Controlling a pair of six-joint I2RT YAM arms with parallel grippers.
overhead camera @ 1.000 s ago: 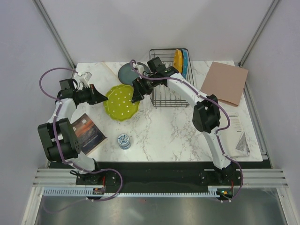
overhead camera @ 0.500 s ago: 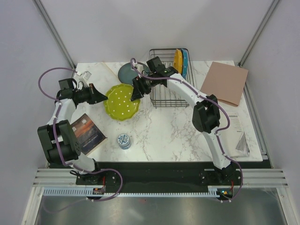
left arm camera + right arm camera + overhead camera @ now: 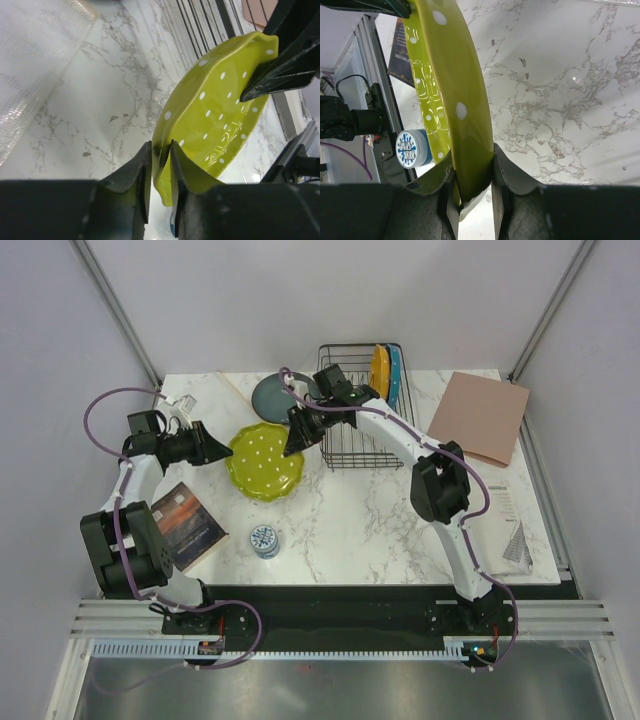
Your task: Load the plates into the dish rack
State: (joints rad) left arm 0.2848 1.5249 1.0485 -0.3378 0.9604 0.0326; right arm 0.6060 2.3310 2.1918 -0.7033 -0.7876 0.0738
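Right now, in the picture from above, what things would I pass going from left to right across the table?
Book → green plate → dish rack → brown sheet.

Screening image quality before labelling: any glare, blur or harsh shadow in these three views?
Top external: even light, soft shadows, sharp throughout. Left wrist: fingers of the left gripper dark and soft up close, small glints on the lime-green plate. Right wrist: wavy reflections along the plate's glazed rim; marble table behind is sharp.
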